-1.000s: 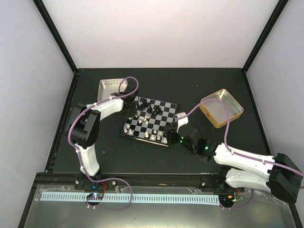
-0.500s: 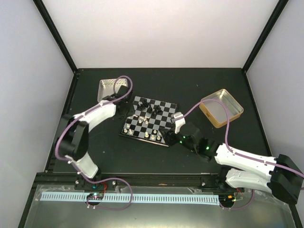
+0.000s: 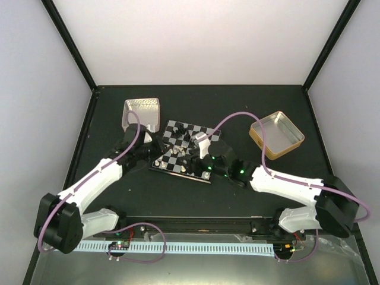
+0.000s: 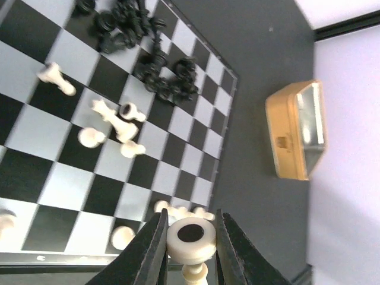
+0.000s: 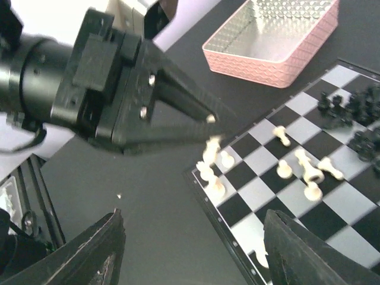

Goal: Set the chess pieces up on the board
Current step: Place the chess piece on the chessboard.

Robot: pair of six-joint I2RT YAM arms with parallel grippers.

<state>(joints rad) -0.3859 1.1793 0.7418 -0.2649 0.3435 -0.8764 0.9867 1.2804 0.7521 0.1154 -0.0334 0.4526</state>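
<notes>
Plainly, left pincer (image 4: 190, 221) clamps one cream piece (image 4: 191, 236) by one board (image 4: 59, 189); right pincer (image 5: 193, 218) gapes.

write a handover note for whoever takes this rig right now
Left hand: shut on a white piece, over the board edge.
Right hand: open, empty, above the middle of the board's front edge.
Black pieces: bunched in a heap near one side, unsorted.
White pieces: several loose mid-board, some lying down; a few along the edge by the left hand.
Done: little, only part of a white row.
Left: place the held piece, right and line up the whites, sort all blacks.
</notes>
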